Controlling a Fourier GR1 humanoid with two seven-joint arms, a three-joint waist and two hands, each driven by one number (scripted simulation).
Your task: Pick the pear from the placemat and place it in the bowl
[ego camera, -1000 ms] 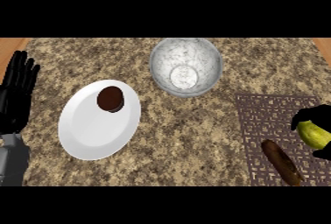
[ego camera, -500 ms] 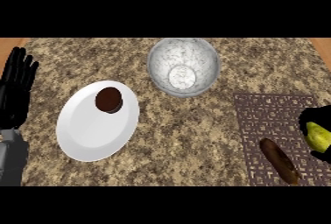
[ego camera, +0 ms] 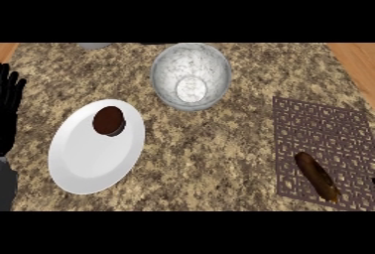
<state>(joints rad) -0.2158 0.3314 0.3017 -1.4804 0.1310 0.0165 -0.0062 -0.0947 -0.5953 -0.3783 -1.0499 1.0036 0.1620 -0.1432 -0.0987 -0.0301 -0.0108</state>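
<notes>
Your left hand (ego camera: 9, 106) rests at the view's left edge, fingers straight and apart. Your right hand and the pear are out of view. Expect the pear firm, smooth, light: cup its belly. The bowl (ego camera: 191, 74) sits left of the placemat (ego camera: 326, 130).

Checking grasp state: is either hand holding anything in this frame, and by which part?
Cannot be told for the right hand: it and the pear are out of view. The left hand rests open at the left edge, holding nothing. The bowl has nothing in it.
</notes>
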